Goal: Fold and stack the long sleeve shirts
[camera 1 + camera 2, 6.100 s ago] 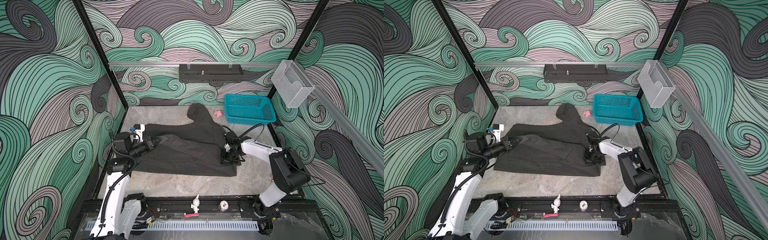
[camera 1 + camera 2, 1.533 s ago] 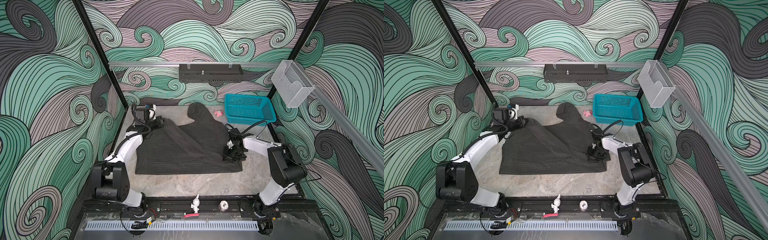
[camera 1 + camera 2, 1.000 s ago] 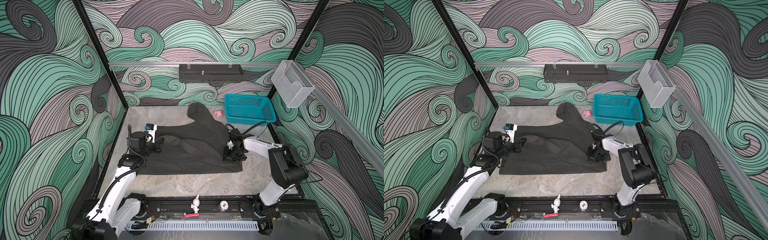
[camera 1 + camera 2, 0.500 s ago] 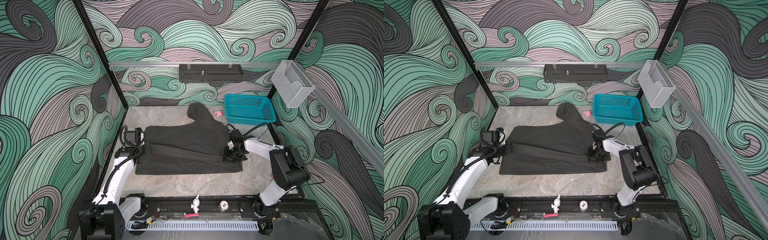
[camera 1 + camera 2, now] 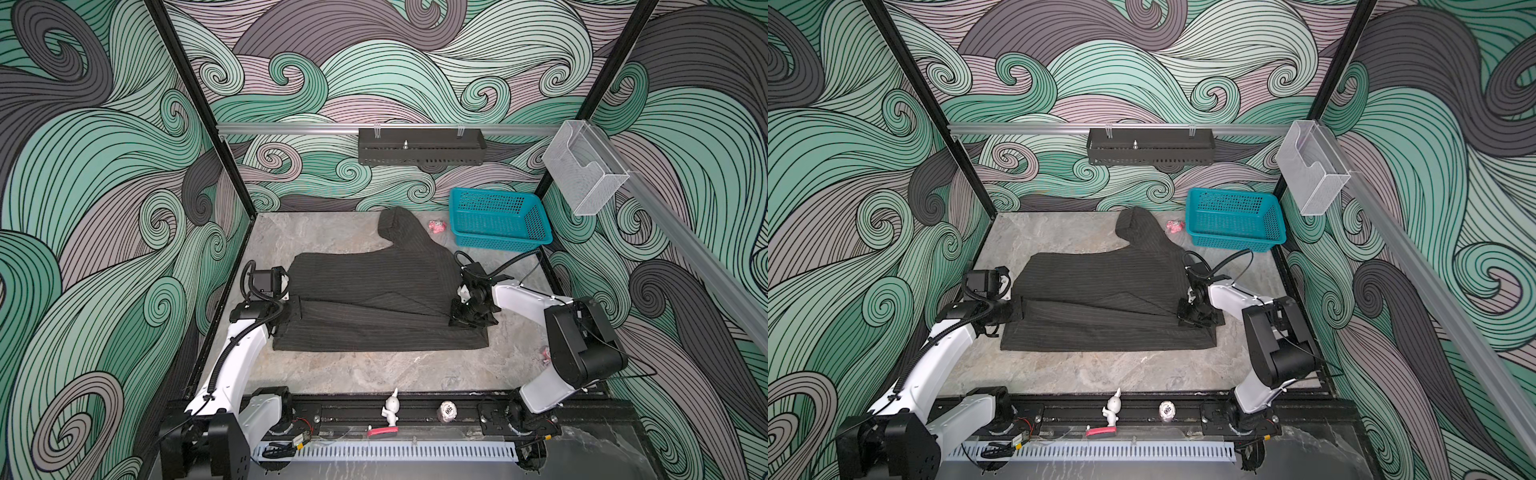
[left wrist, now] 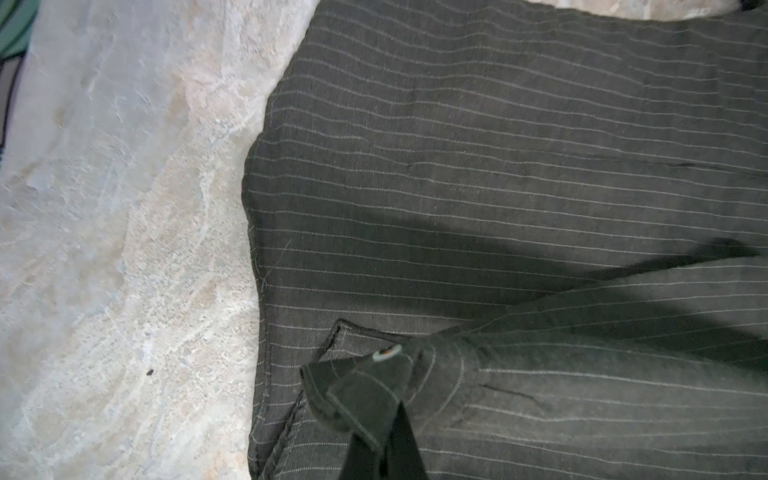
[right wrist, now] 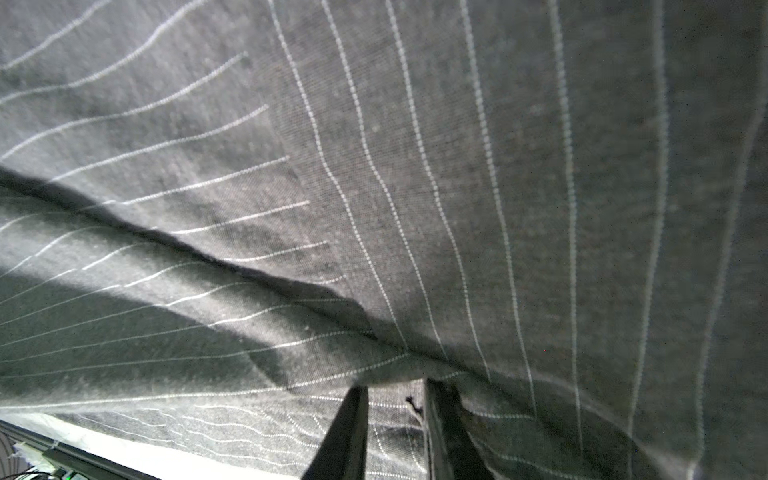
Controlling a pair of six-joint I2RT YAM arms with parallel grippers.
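Shirt (image 5: 374,286) lies spread across the middle of the grey stone table (image 5: 374,374) in both top views. It is dark charcoal with thin pale stripes, and its body makes a broad band running from my left arm to my right. One sleeve (image 5: 401,226) reaches away toward the back wall and ends just beside a small pink object (image 5: 437,225). That object sits next to the teal basket (image 5: 498,243) in the far right corner, which stands near the fabric's shoulder. My left gripper (image 5: 292,312) sits at the left edge of the garment. The left wrist view shows its jaws pinched tight on a cuff (image 6: 357,395), with a small button (image 6: 386,353) just past the fingertips (image 6: 409,449). The other sleeve (image 6: 582,374) trails from that cuff over the body. My right gripper (image 5: 460,318) is low on the right edge. In the right wrist view its jaws stand narrow, with a raised fold of striped fabric bunched at and between the fingers (image 7: 349,424), so I read it as gripping that fold.
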